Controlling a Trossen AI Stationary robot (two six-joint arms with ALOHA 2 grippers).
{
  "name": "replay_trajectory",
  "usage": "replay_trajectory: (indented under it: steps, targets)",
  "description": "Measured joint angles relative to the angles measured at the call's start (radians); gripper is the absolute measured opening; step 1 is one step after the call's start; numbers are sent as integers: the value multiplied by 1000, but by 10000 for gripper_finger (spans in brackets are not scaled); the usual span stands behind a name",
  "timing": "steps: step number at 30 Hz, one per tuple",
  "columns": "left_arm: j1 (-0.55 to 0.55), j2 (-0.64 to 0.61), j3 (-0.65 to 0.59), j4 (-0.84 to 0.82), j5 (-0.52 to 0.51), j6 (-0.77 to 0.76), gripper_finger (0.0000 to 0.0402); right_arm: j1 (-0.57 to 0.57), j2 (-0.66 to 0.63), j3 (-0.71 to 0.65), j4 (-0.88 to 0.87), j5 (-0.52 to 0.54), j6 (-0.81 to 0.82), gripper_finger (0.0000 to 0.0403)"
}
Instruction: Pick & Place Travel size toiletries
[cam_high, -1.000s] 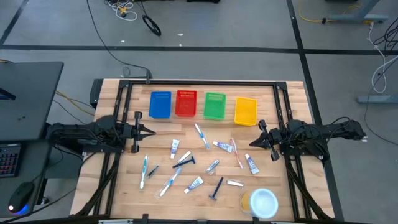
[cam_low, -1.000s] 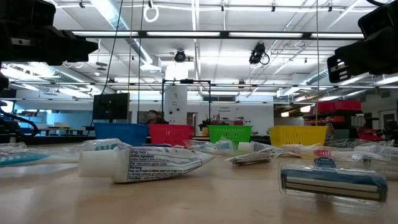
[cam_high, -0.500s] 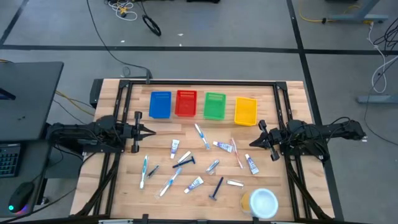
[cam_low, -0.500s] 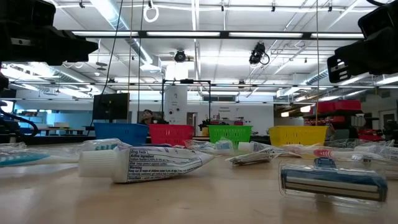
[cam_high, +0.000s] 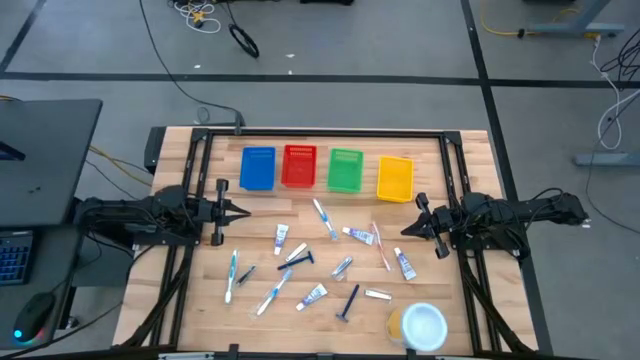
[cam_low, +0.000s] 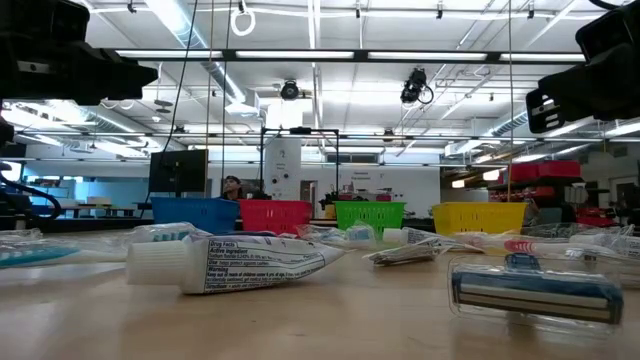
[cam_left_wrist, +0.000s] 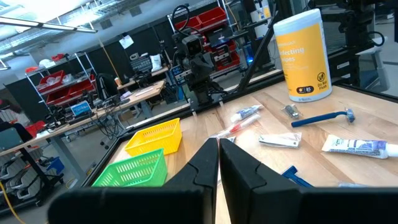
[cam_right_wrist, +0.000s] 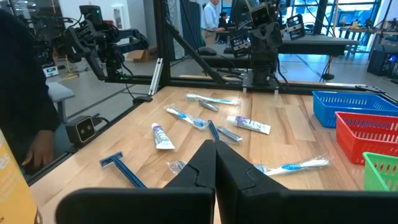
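The travel size toiletries lie scattered flat on the wooden table's middle: small tubes (cam_high: 281, 238) (cam_high: 405, 264), toothbrushes (cam_high: 324, 218) (cam_high: 232, 274), dark razors (cam_high: 348, 301) (cam_high: 296, 259) and a silvery packet (cam_high: 377, 294). In the low view a tube (cam_low: 240, 262) and a razor (cam_low: 535, 290) lie closest. My left gripper (cam_high: 243, 211) hovers shut above the table's left side, pointing level toward the items; its fingers (cam_left_wrist: 219, 146) meet. My right gripper (cam_high: 405, 230) hovers shut above the right side, facing the left one, fingers (cam_right_wrist: 215, 149) together. Neither touches anything.
Along the far edge stand a blue basket (cam_high: 258, 168), a red one (cam_high: 299, 166), a green one (cam_high: 345, 170) and a yellow one (cam_high: 395, 177). A round white-and-yellow canister (cam_high: 423, 326) stands at the near right. A black frame (cam_high: 320, 133) borders the table.
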Motion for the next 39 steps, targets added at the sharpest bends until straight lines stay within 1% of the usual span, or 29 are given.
replay_trajectory:
  steps: [39]
  targets:
    - [0, 0, 0, 0, 0, -2, 24, 0, 0, 0, 18, 0, 4, 0]
